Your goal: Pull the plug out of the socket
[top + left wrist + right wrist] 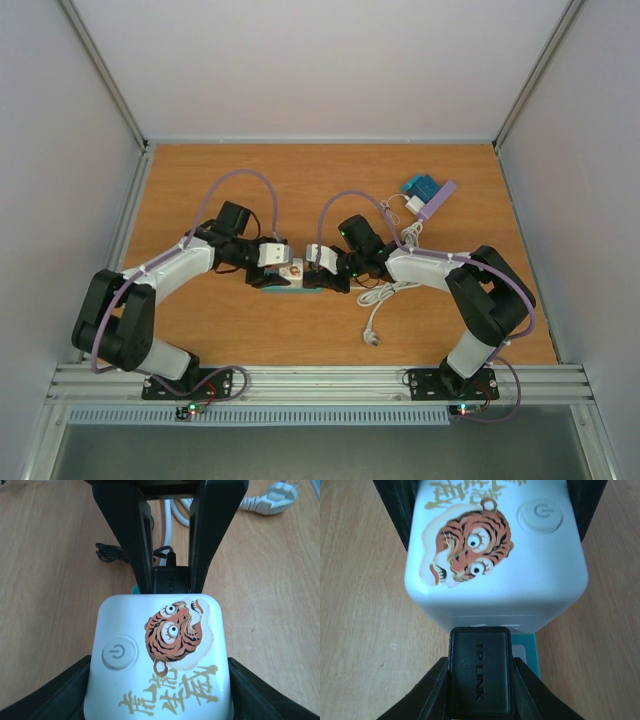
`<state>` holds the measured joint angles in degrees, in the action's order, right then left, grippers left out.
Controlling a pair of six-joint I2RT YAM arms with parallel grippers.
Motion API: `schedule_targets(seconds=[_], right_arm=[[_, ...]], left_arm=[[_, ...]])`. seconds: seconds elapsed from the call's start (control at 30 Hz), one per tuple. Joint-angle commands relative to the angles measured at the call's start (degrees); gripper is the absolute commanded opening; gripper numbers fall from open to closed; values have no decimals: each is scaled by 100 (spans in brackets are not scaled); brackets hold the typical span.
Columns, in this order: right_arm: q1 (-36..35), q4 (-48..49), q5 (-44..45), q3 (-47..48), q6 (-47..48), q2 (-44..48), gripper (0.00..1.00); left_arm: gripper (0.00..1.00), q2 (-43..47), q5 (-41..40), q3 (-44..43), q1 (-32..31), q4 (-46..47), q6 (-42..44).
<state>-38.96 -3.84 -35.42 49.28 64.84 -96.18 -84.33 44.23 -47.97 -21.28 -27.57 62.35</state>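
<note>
Overhead, socket (293, 271) mostly hidden; left hand (160, 662) seemingly clamps it, right hand (480, 672) pinches seated plug (480, 685)

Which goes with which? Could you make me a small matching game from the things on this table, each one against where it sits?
Things:
1 black plug
2 power button
3 loose white plug
4 purple box

Places:
a far back, on the right
b unplugged, cord trailing
c on top of the socket cube, beside the tiger
d pushed into that cube's side

Pairs: 1-d, 2-c, 3-b, 4-a
</note>
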Motion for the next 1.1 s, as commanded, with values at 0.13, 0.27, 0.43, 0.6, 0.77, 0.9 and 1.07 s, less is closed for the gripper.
schedule_targets(seconds=[0.13,0.27,0.43,0.6,0.77,0.9,1.07], right_arm=[[-52,-451,329,-191,90,-155,12],[-50,-462,344,-195,84,-126,13],[-56,-479,318,-205,26,-61,18],[-58,-412,325,-184,-52,-28,30],[-57,-378,312,-93,-172,-15,49],[-57,-341,261,46,-319,-23,62],[-56,-291,243,264,-446,-32,71]], left_arm=[[27,370,609,-124,-87,161,218],[24,432,589,-228,-8,-71,191],[25,746,609,-246,348,157,-329],[26,870,666,-453,830,86,-947],[27,827,751,-735,1269,290,-1813],[29,559,820,-1090,1572,690,-2874],[30,126,773,-1560,1925,1064,-4113]])
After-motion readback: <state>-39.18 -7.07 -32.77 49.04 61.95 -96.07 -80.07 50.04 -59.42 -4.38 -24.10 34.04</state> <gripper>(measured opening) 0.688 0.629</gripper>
